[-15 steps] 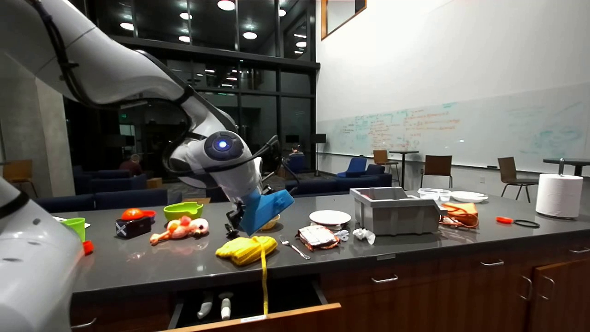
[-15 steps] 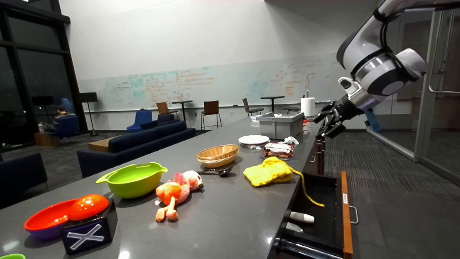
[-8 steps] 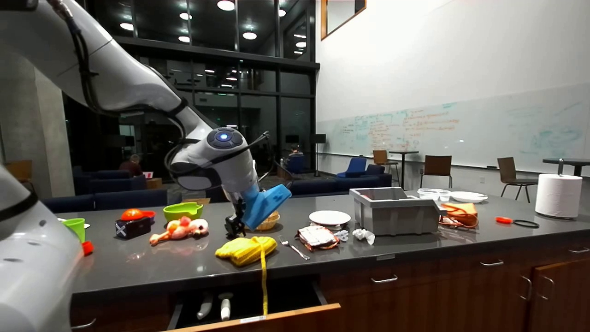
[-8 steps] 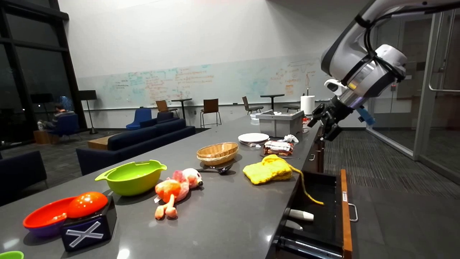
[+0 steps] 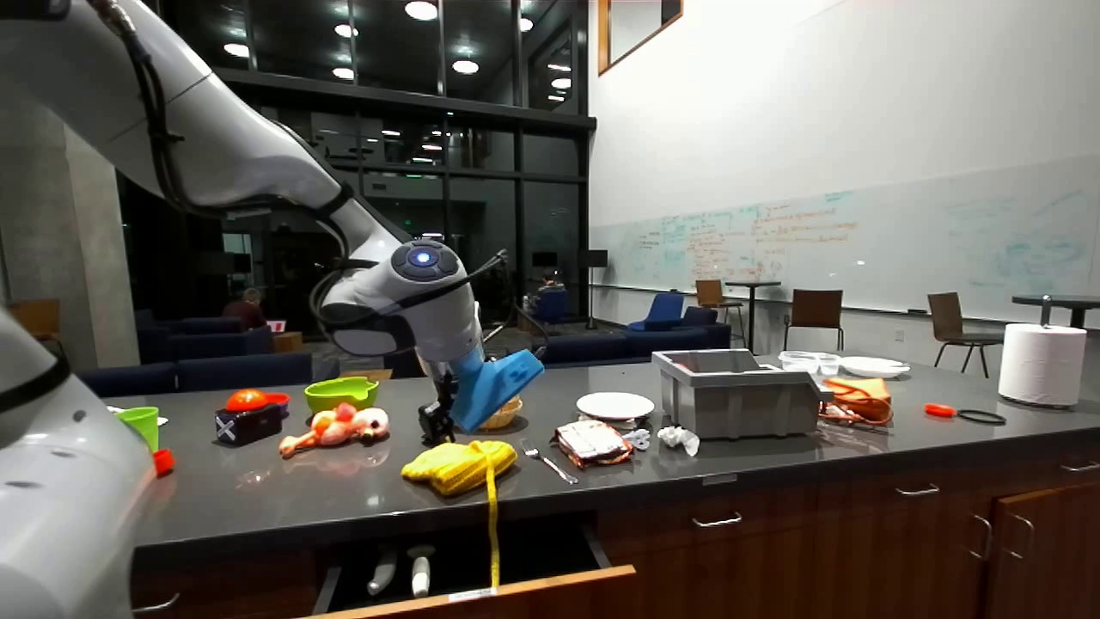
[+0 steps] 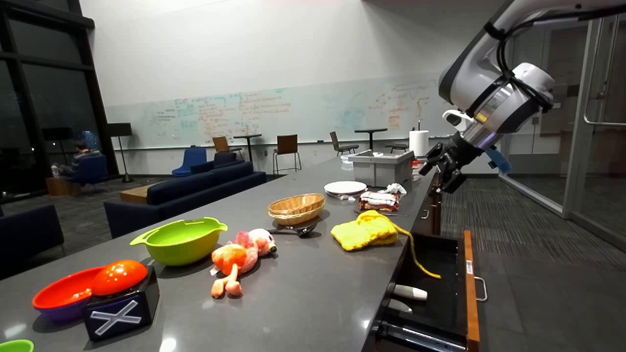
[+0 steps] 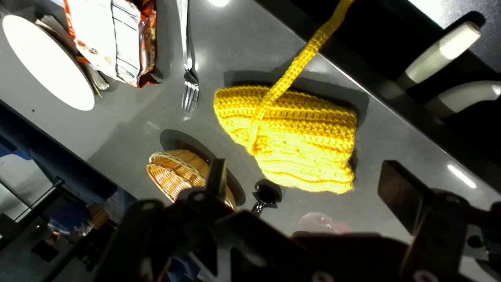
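The jaws stand wide apart, higher than the yellow crocheted piece (image 7: 305, 145); whether they hang past the edge of the desk (image 7: 238, 47) is hard to judge. Seen from the wrist, the piece lies on the desk, a narrow strip short of that edge at 2 o'clock; its cord (image 7: 303, 58) crosses toward 1 above the pulled-out drawer (image 7: 395, 47). The fork (image 7: 190, 92) lies close at 10, the black spoon (image 7: 270, 194) at 7; more room separates it from the wicker basket (image 7: 180, 172) near 9.
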### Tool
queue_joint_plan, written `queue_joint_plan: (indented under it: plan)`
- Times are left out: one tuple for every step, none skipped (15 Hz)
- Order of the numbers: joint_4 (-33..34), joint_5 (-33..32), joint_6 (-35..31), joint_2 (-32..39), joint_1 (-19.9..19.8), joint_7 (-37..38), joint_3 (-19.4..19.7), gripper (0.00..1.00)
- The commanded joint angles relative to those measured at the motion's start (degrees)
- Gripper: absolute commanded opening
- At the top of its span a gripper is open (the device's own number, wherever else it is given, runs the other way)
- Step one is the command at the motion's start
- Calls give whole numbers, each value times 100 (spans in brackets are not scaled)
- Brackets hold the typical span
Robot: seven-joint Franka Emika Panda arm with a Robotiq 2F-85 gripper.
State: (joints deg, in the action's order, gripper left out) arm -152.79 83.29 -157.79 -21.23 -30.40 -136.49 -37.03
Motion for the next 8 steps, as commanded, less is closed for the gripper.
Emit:
queue_joint_plan:
  plan:
    - [-79,-334,491,-84,-44,349,151,100]
    - [-41,-391,577,-37,-49,381,163,100]
    - [-22,-484,700,-48,-58,472,174,100]
    - [38,-487,760,33,-48,428,173,100]
    - [62,-547,790,51,-44,469,142,100]
    - [97,-572,854,66,-29,460,127,100]
    - [152,-562,848,145,-23,374,92,100]
    - [219,-531,864,235,-4,314,50,100]
